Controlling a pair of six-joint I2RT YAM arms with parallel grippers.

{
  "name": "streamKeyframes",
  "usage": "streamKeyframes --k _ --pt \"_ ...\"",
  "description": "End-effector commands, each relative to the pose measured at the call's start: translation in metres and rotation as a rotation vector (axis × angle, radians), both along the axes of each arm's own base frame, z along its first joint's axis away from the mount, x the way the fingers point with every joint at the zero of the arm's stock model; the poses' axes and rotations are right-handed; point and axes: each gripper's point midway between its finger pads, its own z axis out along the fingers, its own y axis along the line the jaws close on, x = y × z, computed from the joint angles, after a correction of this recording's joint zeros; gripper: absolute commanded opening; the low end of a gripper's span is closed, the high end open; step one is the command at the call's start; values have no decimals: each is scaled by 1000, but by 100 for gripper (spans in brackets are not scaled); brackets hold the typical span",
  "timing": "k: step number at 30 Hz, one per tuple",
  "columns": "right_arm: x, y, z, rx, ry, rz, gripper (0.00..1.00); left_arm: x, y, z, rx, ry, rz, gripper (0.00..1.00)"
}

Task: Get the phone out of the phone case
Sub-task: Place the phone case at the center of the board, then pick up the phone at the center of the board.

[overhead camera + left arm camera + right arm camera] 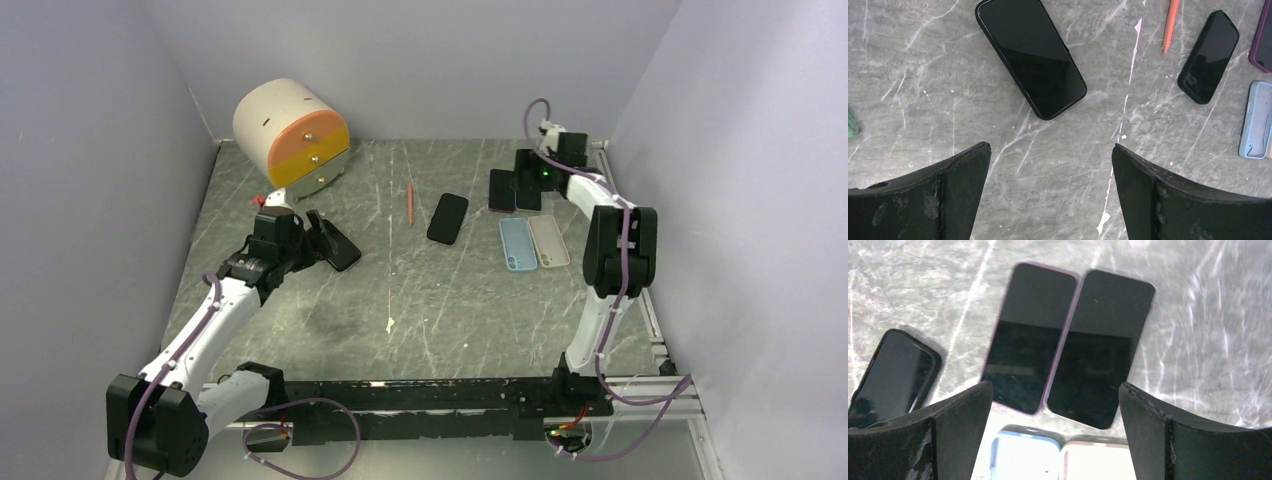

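Observation:
A phone in a black case (1030,56) lies face up on the marble table just ahead of my left gripper (1048,150), which is open and empty above the table. In the top view this phone (343,254) is beside the left gripper (312,238). My right gripper (1055,390) is open and empty, hovering over a phone in a purple case (1030,337) and a bare black phone (1100,347) lying side by side. In the top view the right gripper (527,170) is at the back right. Another black-cased phone (447,218) lies mid-table.
An empty blue case (516,243) and an empty beige case (548,241) lie in front of the right pair of phones. A red pen (410,203) lies at centre back. A round cream and orange drawer unit (292,135) stands at the back left. Walls enclose the table.

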Motion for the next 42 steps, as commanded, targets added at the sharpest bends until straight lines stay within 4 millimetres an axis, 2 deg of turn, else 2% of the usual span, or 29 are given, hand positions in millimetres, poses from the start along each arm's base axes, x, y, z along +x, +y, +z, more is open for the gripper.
streamKeyframes --k 1,3,5,10,15,20,25,42 --pt "7 21 24 -302 -96 -20 99 1 1 5 -20 3 19 95" --pt "8 41 23 -368 -104 -9 99 0 2 4 -20 9 22 95" --pt "11 52 21 -429 -103 -12 99 -1 3 3 -20 13 24 95" --pt "15 70 8 -547 -78 12 99 -3 4 4 -23 14 28 95" --pt "14 66 -4 -620 -43 8 99 -6 7 3 -17 18 37 95" --pt "9 61 -27 -671 14 48 99 -6 6 1 -26 22 38 95" --pt "4 53 -36 -706 43 41 99 -5 4 0 -33 28 33 95" --pt "-14 34 -25 -674 73 -48 99 -8 5 1 -36 22 36 95"
